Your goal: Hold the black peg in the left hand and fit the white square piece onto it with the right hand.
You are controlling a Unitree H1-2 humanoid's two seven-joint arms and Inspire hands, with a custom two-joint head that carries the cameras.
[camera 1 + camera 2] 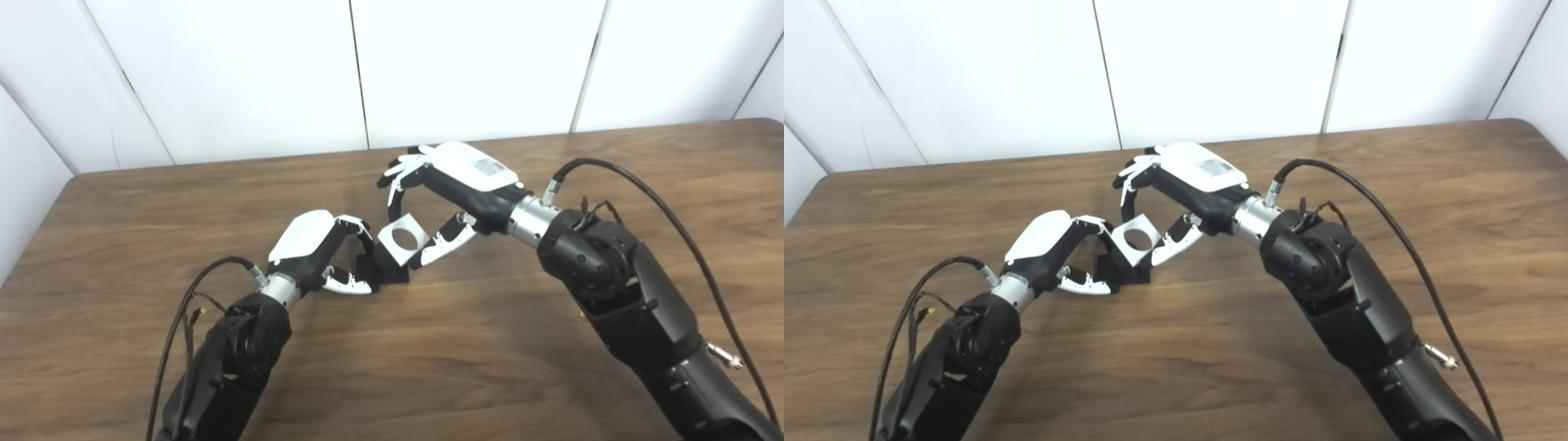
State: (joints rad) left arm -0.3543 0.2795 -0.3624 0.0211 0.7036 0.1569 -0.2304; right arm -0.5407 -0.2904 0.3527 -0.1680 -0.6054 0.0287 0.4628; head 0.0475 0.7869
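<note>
Right now the black peg (383, 269) is sitting on the wooden counter (429, 367), its dark base touching the surface, and everything else is gathering around it. On the peg's left side, the left hand (312, 248) is closing on it: its fingers (361, 229) are curling over the top of the dark piece while the thumb is pressing in low against the base, so the hand is clamped on the peg.

Just above and to the right of the peg, the white square piece (402, 239) is hanging tilted, one corner pointing down toward the peg and its round hole facing the cameras. Whether that lower corner is touching the peg cannot be told. The right hand (456, 177) is holding the piece from the peg's right: its thumb is pressing on the lower right edge while its fingers (395, 196) are reaching down to the upper left edge, gripping it between them.

Behind the peg, white wall panels (1213, 61) are standing along the counter's far edge.
</note>
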